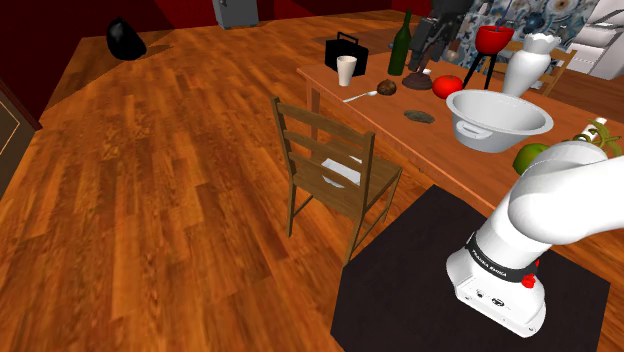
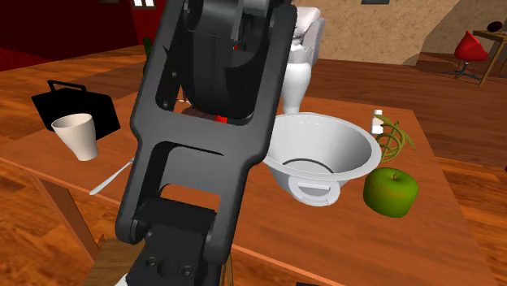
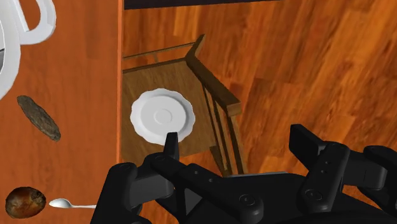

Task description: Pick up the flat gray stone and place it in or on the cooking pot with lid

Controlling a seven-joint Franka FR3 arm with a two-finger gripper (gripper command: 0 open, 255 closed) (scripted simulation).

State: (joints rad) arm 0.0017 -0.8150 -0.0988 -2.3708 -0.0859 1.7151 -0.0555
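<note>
Farthest out past my counter-side finger is the white pot (image 3: 7, 51). Short of it the flat grey stone (image 3: 38, 118) lies on the counter (image 3: 83, 76), clear of the pot and well apart from my claw (image 3: 236, 139). Closer in, a white plate (image 3: 163, 116) sits on the chair (image 3: 219, 111), just ahead of that same finger. My claw hangs wide and holds nothing, over chair and floor rather than counter. I judge the reach to be the step in hand. I should carry the claw sideways past the counter's edge until the stone sits between the fingers, turn the wrist to pinch its narrow width, and go low, since it is flat. Its long axis slants across the line of my fingers, with one end toward the pot and the other back toward my claw.
</note>
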